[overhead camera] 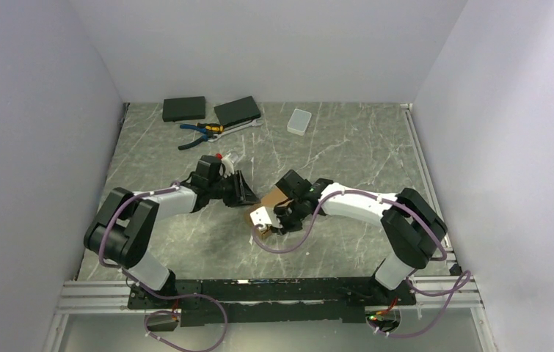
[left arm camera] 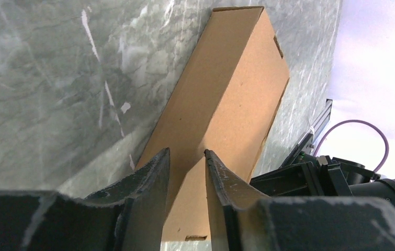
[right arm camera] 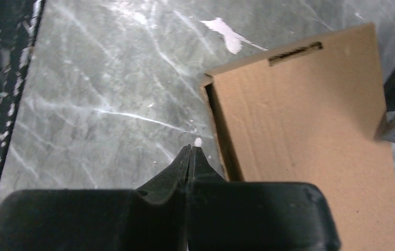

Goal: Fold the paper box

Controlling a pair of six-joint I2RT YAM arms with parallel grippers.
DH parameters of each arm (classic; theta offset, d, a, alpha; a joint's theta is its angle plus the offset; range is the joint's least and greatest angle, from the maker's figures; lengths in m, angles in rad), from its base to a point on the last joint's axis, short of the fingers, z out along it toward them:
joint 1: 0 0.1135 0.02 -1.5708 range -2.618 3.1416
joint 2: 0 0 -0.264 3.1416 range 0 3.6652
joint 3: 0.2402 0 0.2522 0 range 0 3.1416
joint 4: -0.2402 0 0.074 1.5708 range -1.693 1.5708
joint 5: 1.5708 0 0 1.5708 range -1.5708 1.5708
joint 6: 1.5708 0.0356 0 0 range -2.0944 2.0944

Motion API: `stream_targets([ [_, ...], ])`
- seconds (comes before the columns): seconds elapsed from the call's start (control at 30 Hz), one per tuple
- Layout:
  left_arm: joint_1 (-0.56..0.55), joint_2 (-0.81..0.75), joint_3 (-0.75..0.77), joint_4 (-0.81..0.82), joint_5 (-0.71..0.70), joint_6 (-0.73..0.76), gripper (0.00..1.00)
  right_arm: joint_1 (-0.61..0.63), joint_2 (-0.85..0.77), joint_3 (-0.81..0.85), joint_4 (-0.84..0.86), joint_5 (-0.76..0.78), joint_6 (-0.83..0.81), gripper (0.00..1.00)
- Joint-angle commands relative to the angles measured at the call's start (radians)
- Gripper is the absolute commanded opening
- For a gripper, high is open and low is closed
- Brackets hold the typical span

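The paper box [overhead camera: 271, 199] sits near the middle of the table [overhead camera: 347, 154], a touch toward the near edge, wedged between the two arms and already looking like a closed-up brown slab.

The left gripper [left arm camera: 185, 157] has its fingers parted a little. Cardboard shows through the gap, and it looks to lie behind them, not pinched between them. From that wrist the box runs lengthwise away from the fingertips, leaning off to the right, and this arm is at one long side of it.

The right gripper [right arm camera: 191, 149] is clenched tight on nothing, its tip a single point. The box lies just to one side of that tip, and the nearest edge shows a dark open seam down a side wall.

That is likely the relation that matters. The right tip is the nearer tool to the seam and only needs to go sideways into it, while the left arm braces the box from its long side.
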Motion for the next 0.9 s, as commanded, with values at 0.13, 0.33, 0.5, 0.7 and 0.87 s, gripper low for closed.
stream_targets([
  [0.13, 0.014, -0.049, 0.006, -0.076, 0.075, 0.063, 0.41, 0.051, 0.006, 0.032, -0.106, -0.073, -0.181, 0.0],
  [0.33, 0.014, -0.007, -0.014, -0.048, 0.109, 0.062, 0.39, 0.123, 0.022, 0.006, 0.086, 0.054, -0.038, 0.0],
  [0.5, 0.008, 0.042, -0.038, 0.014, 0.143, 0.037, 0.31, 0.168, 0.044, -0.018, 0.238, 0.184, 0.061, 0.0],
  [0.7, 0.002, 0.062, -0.071, 0.064, 0.163, 0.021, 0.29, 0.178, 0.068, -0.045, 0.38, 0.361, 0.134, 0.0],
  [0.87, 0.005, 0.052, -0.058, 0.033, 0.148, 0.032, 0.32, 0.167, 0.049, 0.046, 0.021, 0.113, -0.057, 0.0],
])
